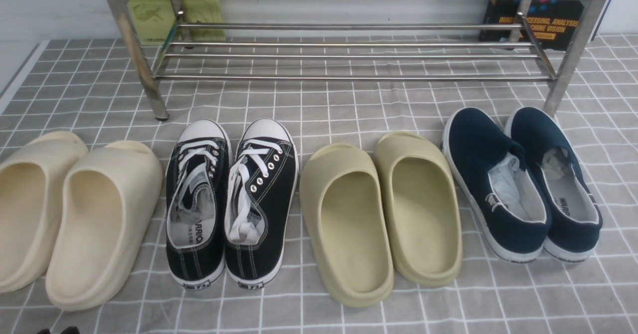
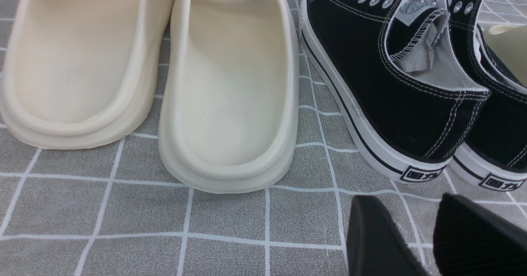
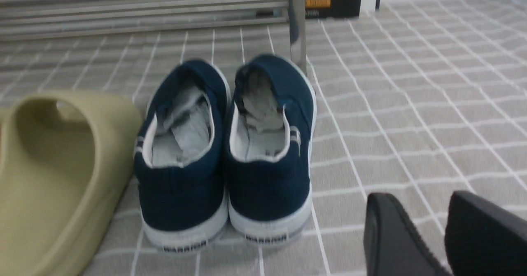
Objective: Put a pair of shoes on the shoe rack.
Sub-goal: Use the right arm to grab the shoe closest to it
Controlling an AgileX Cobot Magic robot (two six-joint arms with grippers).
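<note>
Grey checked cloth (image 1: 319,104) as work surface. 2 navy sneakers (image 1: 478,149) stand side by side at the right end of the shoe row, toes near the shoe rack (image 1: 349,77), by its right front leg. Left gripper (image 2: 405,210) and right gripper (image 3: 418,204): jaws parted, nothing held.

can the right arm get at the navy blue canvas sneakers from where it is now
Probably yes. The right pincer is open behind the heels of the navy-blue canvas sneakers, with only bare grey checked cloth between. The olive foam slide lies on their other side.
</note>
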